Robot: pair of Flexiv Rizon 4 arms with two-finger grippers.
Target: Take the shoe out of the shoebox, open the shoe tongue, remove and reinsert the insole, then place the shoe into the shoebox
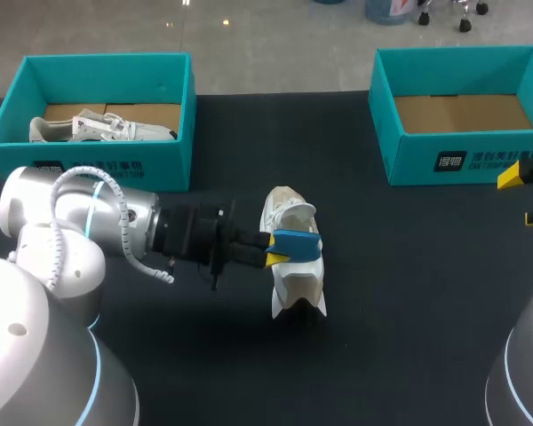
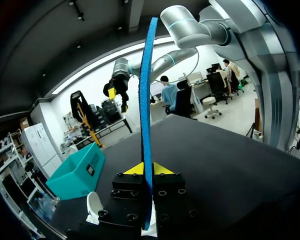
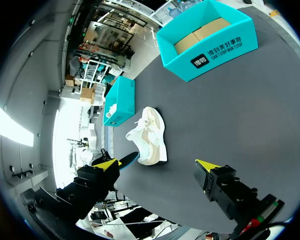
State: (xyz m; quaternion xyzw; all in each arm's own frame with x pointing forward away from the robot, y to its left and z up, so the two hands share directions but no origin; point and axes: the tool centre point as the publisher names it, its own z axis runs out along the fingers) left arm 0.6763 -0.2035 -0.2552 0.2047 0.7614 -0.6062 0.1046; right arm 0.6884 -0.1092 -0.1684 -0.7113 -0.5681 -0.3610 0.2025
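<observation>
Two boxes sit far on the counter (image 1: 409, 311): left box (image 1: 89, 158) and right box (image 1: 484, 161). Two shoes: boxed shoe (image 1: 102, 129) in the left box, loose shoe (image 1: 298, 286) at centre. The left claw (image 1: 274, 248) grips one insole (image 1: 298, 246); the right claw (image 1: 529, 197) is spread, holding nothing.

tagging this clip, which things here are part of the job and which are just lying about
Job: white shoe on the table; blue insole in the left gripper; empty shoebox, likely.
Lying about: second shoebox; spare shoe inside it.

I note the table (image 1: 409, 284) as matt black, cloth-like. Right shoebox (image 1: 409, 160): smooth teal card, raw brown floor. Shoe (image 1: 289, 211): white, soft matt fabric. Insole (image 1: 298, 246): blue, foam-like. Left arm (image 1: 98, 222): glossy silver shell.
</observation>
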